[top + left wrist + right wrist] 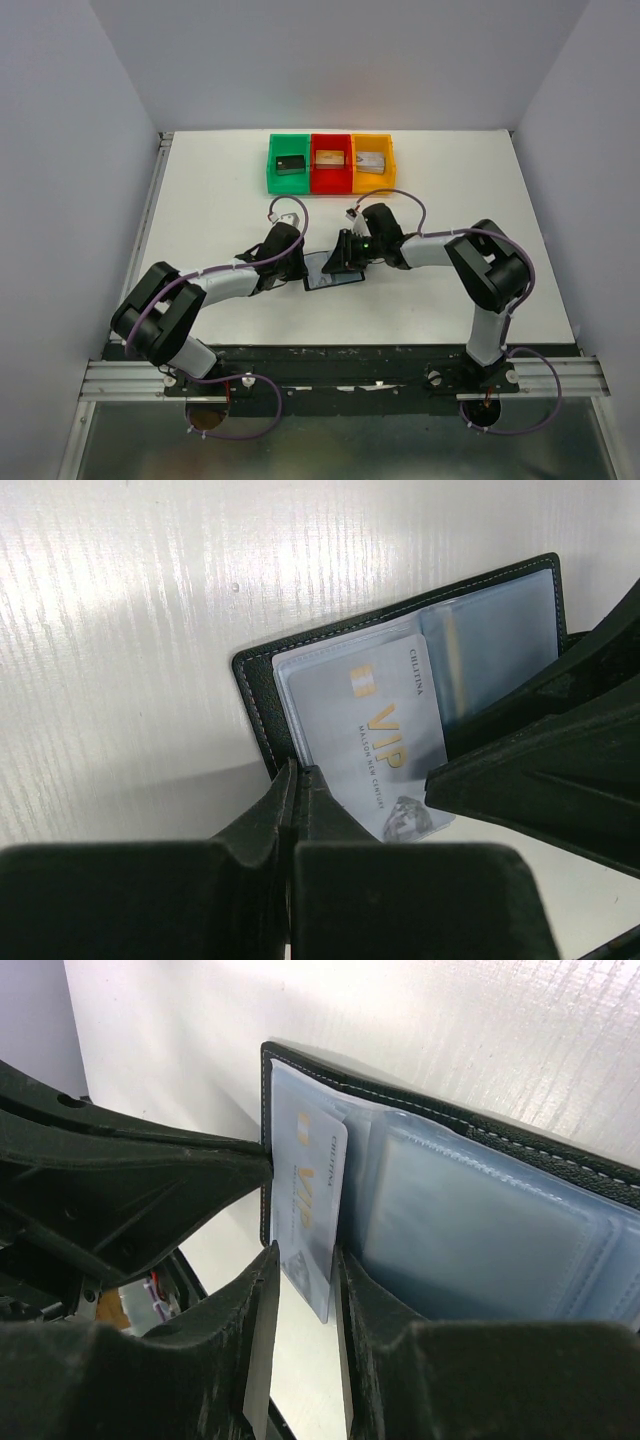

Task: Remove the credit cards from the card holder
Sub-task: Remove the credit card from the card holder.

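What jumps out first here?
Mid-table lies the open black card holder, a silver VIP card sticking out of its slot. The right gripper, jaws open, straddles that card; the left gripper, shut, sits at the holder's edge. Green, red, yellow bins line the far side.

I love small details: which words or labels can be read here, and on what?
"VIP": big gold letters on the pale silver-grey card sticking out of the card holder.
"CHLTINA": small print at that card's edge, spelling unsure.
"MAISON NEW CENTURY", roughly: tiny line under VIP, hardly legible.
Bins and their contents: nothing readable.
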`<state>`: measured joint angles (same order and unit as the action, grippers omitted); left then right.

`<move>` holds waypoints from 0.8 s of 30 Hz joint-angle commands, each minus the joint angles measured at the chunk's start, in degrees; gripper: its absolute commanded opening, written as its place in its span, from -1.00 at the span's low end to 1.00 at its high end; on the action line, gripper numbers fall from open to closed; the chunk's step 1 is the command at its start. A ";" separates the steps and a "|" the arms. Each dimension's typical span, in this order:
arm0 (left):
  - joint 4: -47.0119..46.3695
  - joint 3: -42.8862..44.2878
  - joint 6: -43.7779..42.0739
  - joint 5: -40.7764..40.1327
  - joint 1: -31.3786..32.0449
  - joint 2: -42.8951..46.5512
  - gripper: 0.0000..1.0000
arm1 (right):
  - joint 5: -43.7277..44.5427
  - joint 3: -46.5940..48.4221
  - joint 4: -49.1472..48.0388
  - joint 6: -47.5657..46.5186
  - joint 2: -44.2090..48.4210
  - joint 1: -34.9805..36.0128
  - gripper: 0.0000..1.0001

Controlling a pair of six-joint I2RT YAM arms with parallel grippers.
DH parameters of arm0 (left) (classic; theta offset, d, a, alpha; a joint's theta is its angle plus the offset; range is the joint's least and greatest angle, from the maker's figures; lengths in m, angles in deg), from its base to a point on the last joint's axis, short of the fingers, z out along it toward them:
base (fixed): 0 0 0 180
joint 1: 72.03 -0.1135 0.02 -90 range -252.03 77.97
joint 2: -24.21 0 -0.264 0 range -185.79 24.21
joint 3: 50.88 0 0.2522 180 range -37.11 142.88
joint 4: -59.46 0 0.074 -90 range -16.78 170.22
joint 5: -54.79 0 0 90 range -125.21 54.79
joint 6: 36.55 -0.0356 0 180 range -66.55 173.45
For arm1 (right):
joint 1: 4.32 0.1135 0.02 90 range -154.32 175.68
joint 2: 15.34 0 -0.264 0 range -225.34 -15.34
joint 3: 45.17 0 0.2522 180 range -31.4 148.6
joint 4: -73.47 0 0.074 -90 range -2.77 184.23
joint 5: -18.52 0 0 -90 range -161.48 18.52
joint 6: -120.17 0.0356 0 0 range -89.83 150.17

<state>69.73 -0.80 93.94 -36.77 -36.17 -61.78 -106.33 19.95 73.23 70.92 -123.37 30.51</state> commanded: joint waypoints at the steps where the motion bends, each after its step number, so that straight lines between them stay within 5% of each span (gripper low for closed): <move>1: 0.67 -0.28 -0.15 0.42 0.09 -1.72 -1.00 | -2.07 -0.46 -2.61 1.87 -1.92 -0.20 -0.27; 24: -2.22 -1.07 0.91 1.56 0.44 -2.60 -1.00 | -9.09 0.15 -9.29 5.30 -5.79 -0.55 -0.25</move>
<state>69.25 -0.82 94.12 -36.46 -36.17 -62.00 -111.71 19.66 66.54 75.43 -126.93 29.68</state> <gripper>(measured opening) 0.026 0.374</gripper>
